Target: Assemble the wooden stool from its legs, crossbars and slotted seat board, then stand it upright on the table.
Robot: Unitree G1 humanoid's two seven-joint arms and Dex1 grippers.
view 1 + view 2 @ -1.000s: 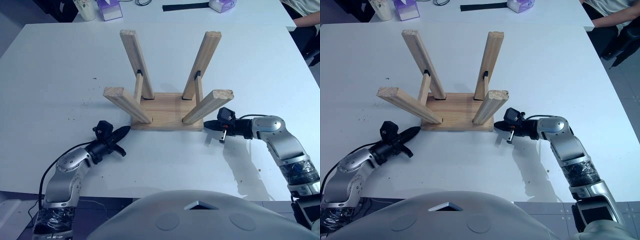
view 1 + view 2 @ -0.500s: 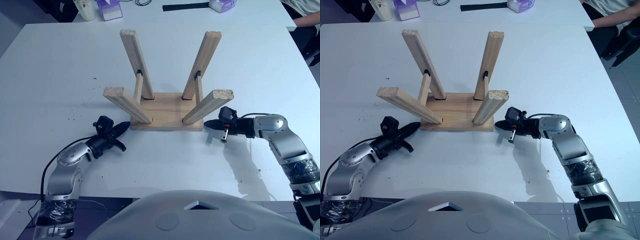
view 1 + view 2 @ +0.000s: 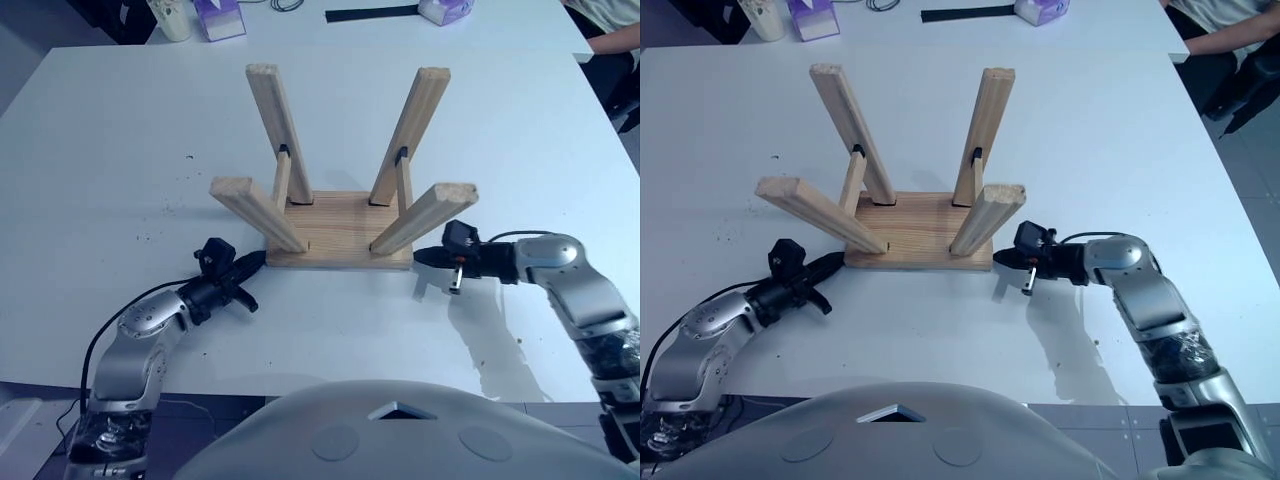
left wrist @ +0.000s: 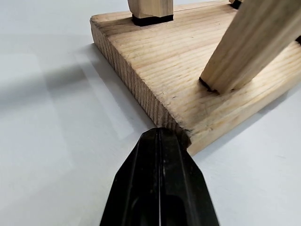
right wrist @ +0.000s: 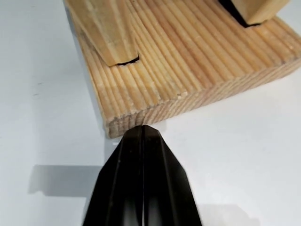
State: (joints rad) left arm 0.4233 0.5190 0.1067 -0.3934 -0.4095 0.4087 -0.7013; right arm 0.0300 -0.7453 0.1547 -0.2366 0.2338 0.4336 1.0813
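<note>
Nearest, both grippers are being held low over the table (image 3: 120, 150), each with its fingers pressed together and nothing between them. The left gripper (image 4: 160, 136) is being pointed at a near corner of the seat (image 3: 340, 228), its tip against the wood or just short of it; which of the two cannot be told. The right gripper (image 5: 142, 129) is being aimed at the other near corner in the same way.

Just ahead of both tips, the seat is being carried flat by the table, underside up, between the two grippers. Over the left gripper the left near leg (image 3: 255, 212) is being held in its slot, leaning outward; over the right gripper the right near leg (image 3: 420, 215) is being held likewise. Beyond these, two crossbars (image 3: 281, 178) are being kept in place between near and far legs, and farthest from the grippers the far legs (image 3: 410, 130) are being held pointing up and away.

Assembly is being judged as done, and the step in hand is being taken as the turn-over. For that, the fingers are needing to be spread and a hold taken on both sides at once, so that the stool is being rotated as one piece without legs being worked loose.
</note>
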